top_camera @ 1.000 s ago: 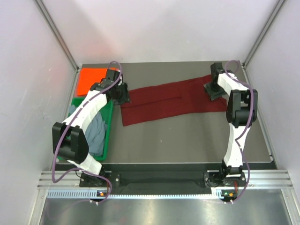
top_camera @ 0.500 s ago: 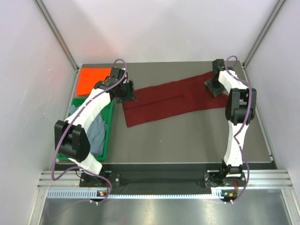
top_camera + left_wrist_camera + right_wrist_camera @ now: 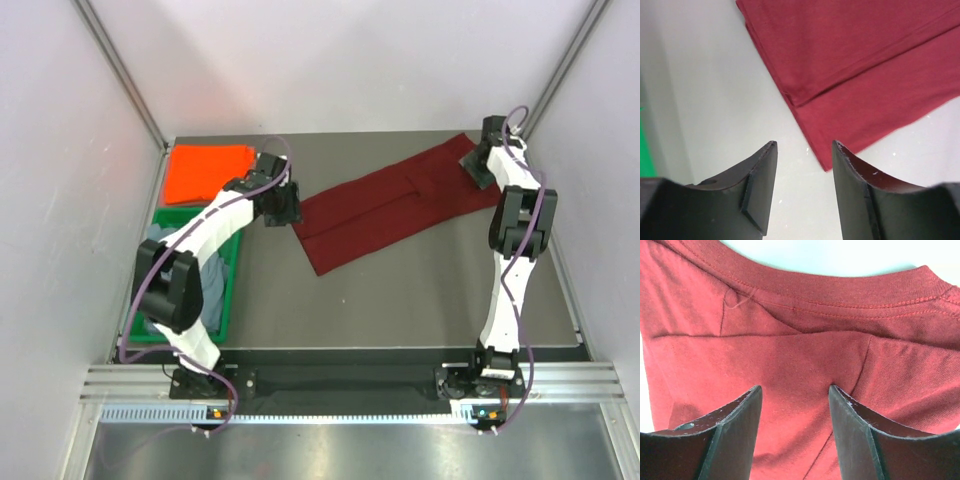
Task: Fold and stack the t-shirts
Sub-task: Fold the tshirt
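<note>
The dark maroon t-shirt [image 3: 385, 205], folded into a long strip, lies diagonally across the table from mid-left to back right. My left gripper [image 3: 285, 207] is open and empty just left of the strip's near end; in the left wrist view [image 3: 802, 145] the shirt's corner [image 3: 827, 165] lies by the right finger. My right gripper [image 3: 480, 165] is open over the strip's far end; in the right wrist view [image 3: 795, 387] its fingers straddle cloth below the collar [image 3: 840, 287]. The orange t-shirt [image 3: 205, 172] lies folded at back left. The grey-blue t-shirt [image 3: 208, 285] lies crumpled in the tray.
A green plastic tray [image 3: 233, 285] stands along the left edge of the table, under my left arm. White walls and metal corner posts enclose the table on three sides. The table's right edge is close to my right arm.
Both arms moved right and the maroon strip slid right with them, turning more diagonal. My left gripper now stands just off the strip's near end instead of on it.
</note>
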Robot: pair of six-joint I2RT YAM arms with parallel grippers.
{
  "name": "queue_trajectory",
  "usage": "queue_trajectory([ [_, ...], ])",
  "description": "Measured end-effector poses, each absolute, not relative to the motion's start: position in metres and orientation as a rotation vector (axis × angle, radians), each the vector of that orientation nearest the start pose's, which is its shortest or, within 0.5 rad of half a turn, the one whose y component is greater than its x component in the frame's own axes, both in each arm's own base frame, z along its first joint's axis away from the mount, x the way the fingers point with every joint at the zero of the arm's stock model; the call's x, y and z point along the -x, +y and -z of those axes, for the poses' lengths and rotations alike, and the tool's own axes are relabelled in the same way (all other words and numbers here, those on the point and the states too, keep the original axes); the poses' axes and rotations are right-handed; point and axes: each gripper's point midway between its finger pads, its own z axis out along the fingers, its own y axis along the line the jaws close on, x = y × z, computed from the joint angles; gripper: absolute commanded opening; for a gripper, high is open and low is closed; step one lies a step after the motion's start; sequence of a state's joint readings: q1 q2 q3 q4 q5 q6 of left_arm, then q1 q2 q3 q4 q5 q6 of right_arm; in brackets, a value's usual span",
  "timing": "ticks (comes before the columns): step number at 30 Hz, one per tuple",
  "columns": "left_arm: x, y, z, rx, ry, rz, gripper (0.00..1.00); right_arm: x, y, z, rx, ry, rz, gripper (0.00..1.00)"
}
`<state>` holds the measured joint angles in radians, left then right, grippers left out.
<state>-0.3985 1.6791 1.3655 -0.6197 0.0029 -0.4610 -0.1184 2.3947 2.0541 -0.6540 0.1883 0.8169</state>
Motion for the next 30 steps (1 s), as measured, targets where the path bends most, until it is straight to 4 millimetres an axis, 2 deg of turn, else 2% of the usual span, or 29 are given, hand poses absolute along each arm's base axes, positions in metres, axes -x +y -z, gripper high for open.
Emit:
queue_trajectory([
  [6, -0.390, -0.192, -0.086, 0.090, 2.638, 0.357, 0.52, -0.590, -0.088, -0.043, -1.152, 2.216, -0.029, 0.57],
  [9, -0.411, -0.198, -0.073, 0.099, 2.652, 0.353, 0.53, -0.592, -0.092, -0.043, -1.115, 2.220, -0.023, 0.57],
  [15, -0.472, -0.199, -0.066, 0.104, 2.608, 0.395, 0.56, -0.597, -0.093, -0.043, -1.042, 2.221, -0.045, 0.59],
  [19, -0.498, -0.191, -0.068, 0.083, 2.583, 0.461, 0.56, -0.597, -0.092, -0.043, -1.007, 2.225, -0.060, 0.59],
  [24, -0.513, -0.179, -0.068, 0.038, 2.564, 0.479, 0.56, -0.599, -0.091, -0.044, -0.988, 2.222, -0.088, 0.59],
  [30, -0.509, -0.182, -0.063, -0.049, 2.579, 0.544, 0.59, -0.599, -0.091, -0.044, -0.997, 2.218, -0.112, 0.59],
])
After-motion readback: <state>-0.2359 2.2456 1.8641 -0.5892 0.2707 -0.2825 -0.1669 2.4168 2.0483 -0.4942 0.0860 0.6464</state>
